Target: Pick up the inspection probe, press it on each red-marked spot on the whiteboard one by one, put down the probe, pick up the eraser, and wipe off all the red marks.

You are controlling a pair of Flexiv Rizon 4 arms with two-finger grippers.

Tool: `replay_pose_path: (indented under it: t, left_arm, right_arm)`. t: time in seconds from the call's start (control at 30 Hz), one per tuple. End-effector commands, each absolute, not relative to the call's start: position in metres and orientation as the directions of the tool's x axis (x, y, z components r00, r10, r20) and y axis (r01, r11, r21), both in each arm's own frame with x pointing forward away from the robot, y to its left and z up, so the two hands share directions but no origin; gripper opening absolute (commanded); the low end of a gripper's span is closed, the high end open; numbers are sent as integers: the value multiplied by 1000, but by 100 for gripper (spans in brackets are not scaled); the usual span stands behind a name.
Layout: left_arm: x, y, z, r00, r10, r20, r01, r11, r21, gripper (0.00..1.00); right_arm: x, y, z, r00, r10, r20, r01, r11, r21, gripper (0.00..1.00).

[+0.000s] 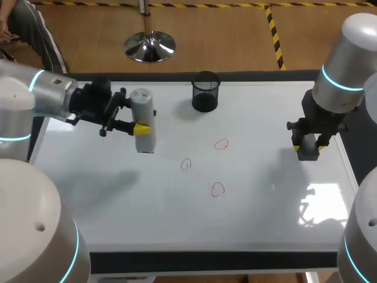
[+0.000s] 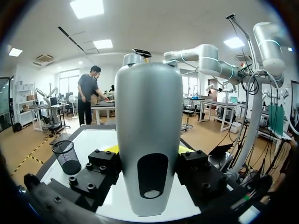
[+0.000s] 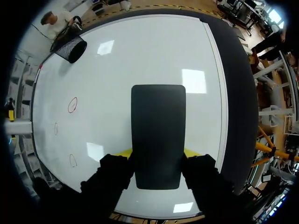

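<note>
Left gripper [image 1: 141, 128]: at 10 o'clock of the whiteboard [image 1: 118, 200], reaching in sideways; clenched on the probe, 1 yellow-tipped finger on each flank.
Probe [image 1: 142, 109]: silver-grey cylinder, upright, well short of the marks; lower end well clear of the board. In the left wrist view [image 2: 148, 140], clamped between the 2 black finger blocks.
Red marks [image 1: 218, 188]: 3 small loops near board centre, all intact; nearest to the probe the leftmost mark [image 1: 186, 164], at its 4 o'clock.
Mesh cup [image 1: 205, 91]: black, at 12 o'clock of the board, apart from everything else.
Eraser [image 1: 307, 154]: dark block at 3 o'clock of the board, near its edge; seen broad-face in the right wrist view [image 3: 158, 135].
Right gripper [image 1: 308, 145]: pointing down, grasping the eraser from 2 sides.
Risk 1: probe sliding or tilting in the clamp under pressing force, given a smooth rounded body held at mid-height.
Risk 2: smearing a loop if dragged rather than pressed straight down.
Risk 3: arms meeting over the centre if the eraser advances during probing.
Risk 4: marks wiped before all 3 get pressed, with the eraser in hand so early.
</note>
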State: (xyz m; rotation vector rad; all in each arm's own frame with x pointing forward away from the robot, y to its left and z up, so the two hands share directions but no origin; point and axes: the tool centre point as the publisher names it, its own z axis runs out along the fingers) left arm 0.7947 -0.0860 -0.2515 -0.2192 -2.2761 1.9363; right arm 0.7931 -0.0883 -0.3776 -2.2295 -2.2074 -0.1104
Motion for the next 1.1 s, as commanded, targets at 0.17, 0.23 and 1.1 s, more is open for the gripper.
replay_pose_path:
  t: [0.17, 0.23, 1.1]
  left_arm:
    - [791, -53, -249, -984, 178, 4, 24, 154, -988, 0]
    - [791, -47, -250, -985, 175, 0, 28, 154, -988, 0]
    - [787, 15, -263, -992, 130, -9, 31, 166, -986, 0]
  right_arm:
    - [793, -89, -377, 7, 999, 51, 999, -10, 48, 0]
    - [793, -89, -377, 7, 999, 51, 999, -10, 48, 0]
    - [793, -89, -377, 7, 999, 51, 999, -10, 48, 0]
